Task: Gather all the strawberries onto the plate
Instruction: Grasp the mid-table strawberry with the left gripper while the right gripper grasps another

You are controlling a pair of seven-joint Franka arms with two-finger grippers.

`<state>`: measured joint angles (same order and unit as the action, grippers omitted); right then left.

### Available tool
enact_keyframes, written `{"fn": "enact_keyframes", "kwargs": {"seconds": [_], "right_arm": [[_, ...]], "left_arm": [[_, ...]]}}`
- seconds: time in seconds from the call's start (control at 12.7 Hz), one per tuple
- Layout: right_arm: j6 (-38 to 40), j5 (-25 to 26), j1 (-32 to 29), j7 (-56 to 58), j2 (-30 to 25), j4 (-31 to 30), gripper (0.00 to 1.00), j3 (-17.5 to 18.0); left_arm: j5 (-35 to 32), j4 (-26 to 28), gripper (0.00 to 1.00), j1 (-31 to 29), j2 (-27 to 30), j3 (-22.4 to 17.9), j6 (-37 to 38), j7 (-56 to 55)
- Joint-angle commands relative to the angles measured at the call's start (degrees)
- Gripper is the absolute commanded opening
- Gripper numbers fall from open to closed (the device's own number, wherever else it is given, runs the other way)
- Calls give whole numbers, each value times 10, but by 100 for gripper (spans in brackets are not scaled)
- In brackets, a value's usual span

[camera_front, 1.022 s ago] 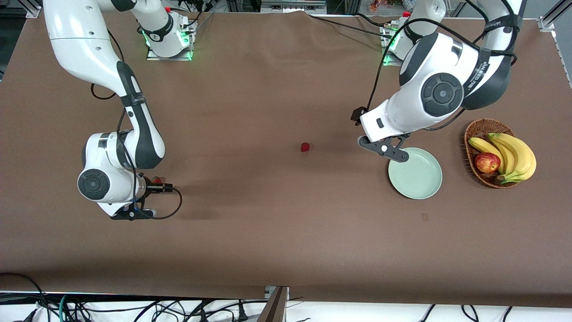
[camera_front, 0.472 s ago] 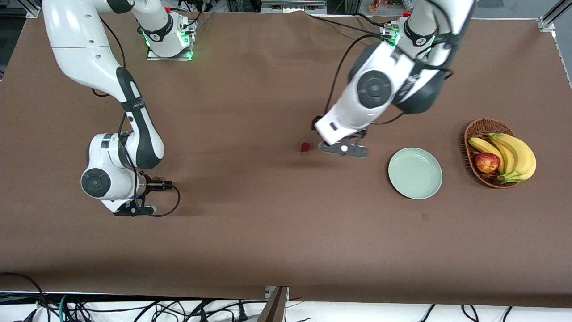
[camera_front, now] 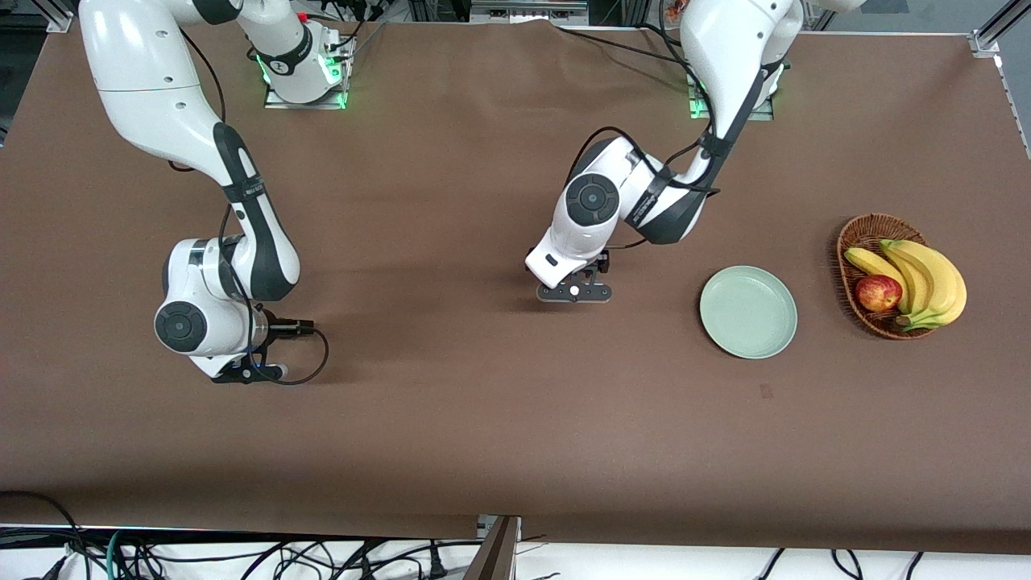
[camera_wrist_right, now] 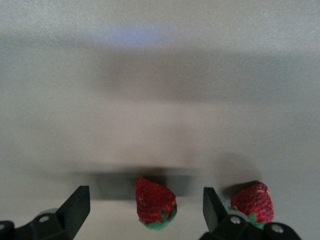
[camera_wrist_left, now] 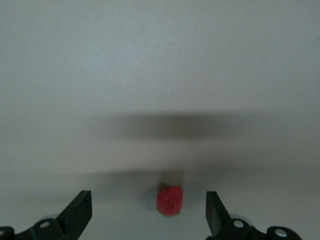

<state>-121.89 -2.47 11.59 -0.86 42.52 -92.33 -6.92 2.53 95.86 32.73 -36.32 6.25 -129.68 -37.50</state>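
Observation:
One strawberry (camera_wrist_left: 169,200) lies on the brown table below the open fingers of my left gripper (camera_wrist_left: 147,220). In the front view that gripper (camera_front: 573,290) is low over the table's middle and hides this berry. A second strawberry (camera_wrist_right: 155,204), green cap toward the camera, lies between the open fingers of my right gripper (camera_wrist_right: 145,212). A third strawberry (camera_wrist_right: 253,201) lies just outside one finger. In the front view the right gripper (camera_front: 246,369) is low at the right arm's end and hides both berries. The mint-green plate (camera_front: 748,312) sits empty toward the left arm's end.
A brown wicker basket (camera_front: 866,234) with bananas (camera_front: 926,278) and a red-yellow apple (camera_front: 878,293) stands beside the plate, at the left arm's end of the table. Cables hang along the table's near edge.
My left arm has swung from over the plate to the table's middle and come down above the lone strawberry. My right gripper has shifted slightly over its two berries.

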Motion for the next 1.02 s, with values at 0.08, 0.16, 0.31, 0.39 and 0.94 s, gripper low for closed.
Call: {"fn": "enact_keyframes", "kwargs": {"seconds": [0.08,0.16,0.31,0.39,0.94], "right_arm": [[-11,-15,-6,16,-13,-22,80,6],[-11,-15,-6,16,-14,-24,72,6],[-10,-15,-7,17,-15,-25,71,6],[-10,-15,-8,22,-18,-29,71,6],[-9,-15,-17,44,-26,-37,44,4]], "left_arm": [[-15,60,100,15,4,-3,-55,-32],[-14,62,100,19,4,-2,-62,-34],[-11,62,100,28,4,-1,-63,-36],[-9,62,100,35,3,2,-64,-36],[-18,62,73,45,-26,1,-110,-25]]}}
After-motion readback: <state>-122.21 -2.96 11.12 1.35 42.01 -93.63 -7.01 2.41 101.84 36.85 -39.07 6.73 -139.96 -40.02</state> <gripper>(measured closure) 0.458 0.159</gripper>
